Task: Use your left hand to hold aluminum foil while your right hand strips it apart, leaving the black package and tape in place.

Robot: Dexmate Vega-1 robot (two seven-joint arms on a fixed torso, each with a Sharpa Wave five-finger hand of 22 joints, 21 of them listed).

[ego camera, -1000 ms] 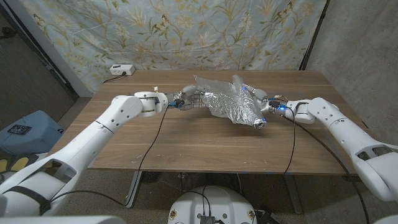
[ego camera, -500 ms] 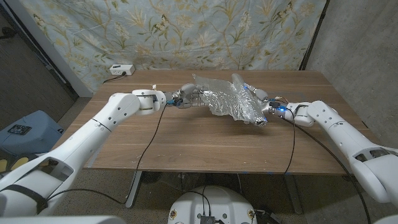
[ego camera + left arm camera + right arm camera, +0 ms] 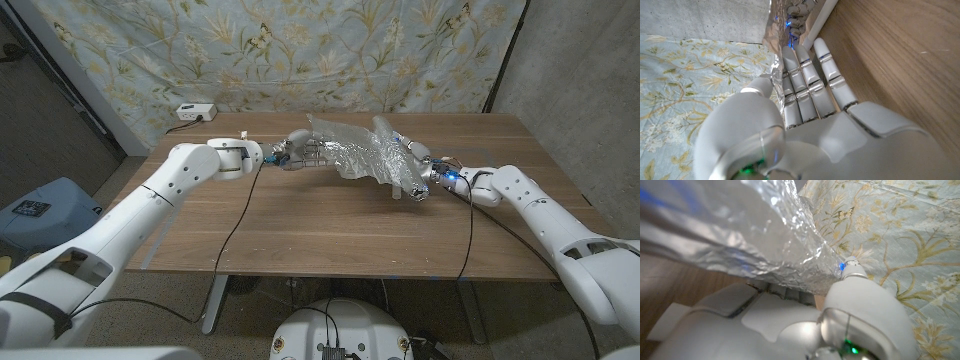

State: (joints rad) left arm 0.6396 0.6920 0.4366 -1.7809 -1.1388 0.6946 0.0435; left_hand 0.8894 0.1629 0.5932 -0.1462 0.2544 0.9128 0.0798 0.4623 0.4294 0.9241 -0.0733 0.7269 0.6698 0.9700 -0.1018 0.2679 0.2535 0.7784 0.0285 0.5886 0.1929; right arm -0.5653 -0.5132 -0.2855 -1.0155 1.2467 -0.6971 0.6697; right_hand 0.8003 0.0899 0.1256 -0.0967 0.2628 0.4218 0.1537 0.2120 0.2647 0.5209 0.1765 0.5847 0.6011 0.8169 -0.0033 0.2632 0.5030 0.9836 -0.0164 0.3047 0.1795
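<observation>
Wooden table [image 3: 330, 225] before a floral cloth [image 3: 300, 50], both hands on crumpled aluminum foil [image 3: 365, 158].
Head view: left hand [image 3: 292, 153] grips the foil's left end, right hand [image 3: 415, 172] its right, the foil stretched between them over the far table. Left wrist view: fingers [image 3: 802, 85] lie straight against the sheet, thumb pinching it. Right wrist view: thumb pressing wrinkled foil [image 3: 765, 235] onto the fingers.

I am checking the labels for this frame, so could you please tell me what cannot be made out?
- Black package and tape: none can be made out; the aluminum foil covers whatever it wraps.
- Right robot hand, head view: its fingers are hidden by foil.
- Left robot hand, left wrist view: its fingertips are small and blurred.
</observation>
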